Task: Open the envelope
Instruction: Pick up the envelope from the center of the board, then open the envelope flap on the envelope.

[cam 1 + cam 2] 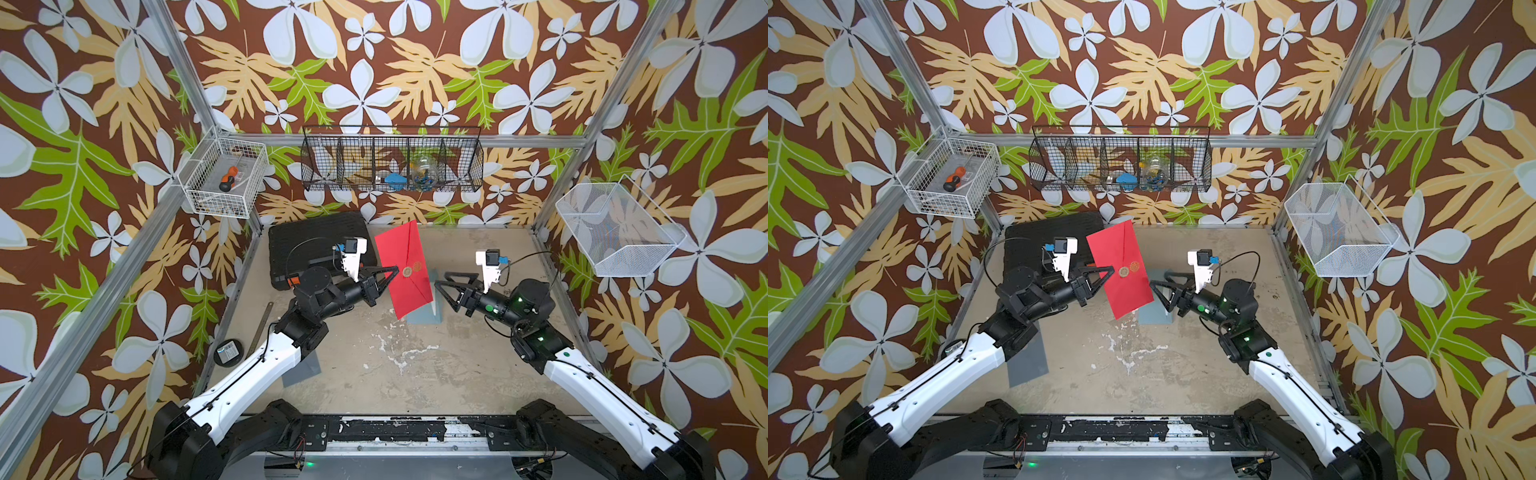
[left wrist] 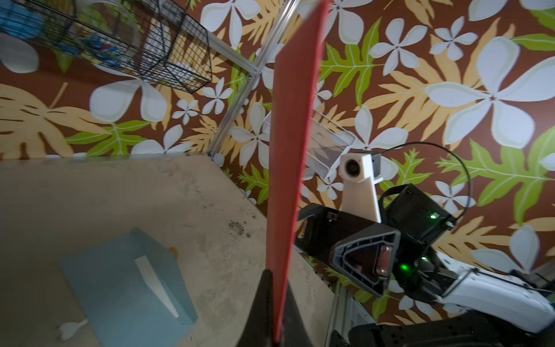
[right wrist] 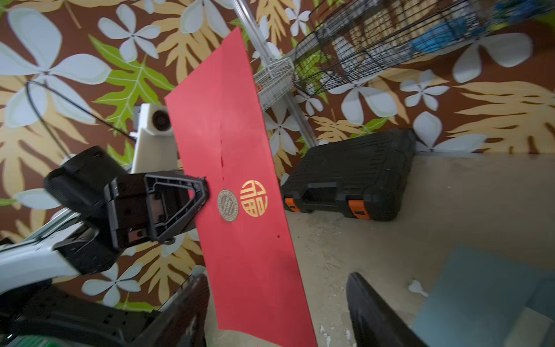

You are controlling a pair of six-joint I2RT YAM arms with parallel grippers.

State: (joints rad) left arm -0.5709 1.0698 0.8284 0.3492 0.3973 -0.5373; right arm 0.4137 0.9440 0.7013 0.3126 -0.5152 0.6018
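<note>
A red envelope (image 1: 405,266) (image 1: 1121,270) hangs tilted above the table, and my left gripper (image 1: 397,272) (image 1: 1112,271) is shut on its left edge. In the left wrist view the envelope (image 2: 288,150) shows edge-on, pinched in the left gripper (image 2: 277,281). The right wrist view shows the envelope's face (image 3: 240,168) with a round seal (image 3: 227,205) beside a gold emblem (image 3: 253,198); the flap looks closed. My right gripper (image 1: 441,279) (image 1: 1158,278) (image 3: 277,276) stands open just right of the envelope's lower edge, apart from it.
A black tool case (image 1: 316,245) lies at the back left. Grey-blue sheets lie under the envelope (image 1: 424,316) and under the left arm (image 1: 303,370). Wire baskets hang on the back, left (image 1: 224,178) and right (image 1: 619,232) walls. A ruler (image 1: 259,328) lies left.
</note>
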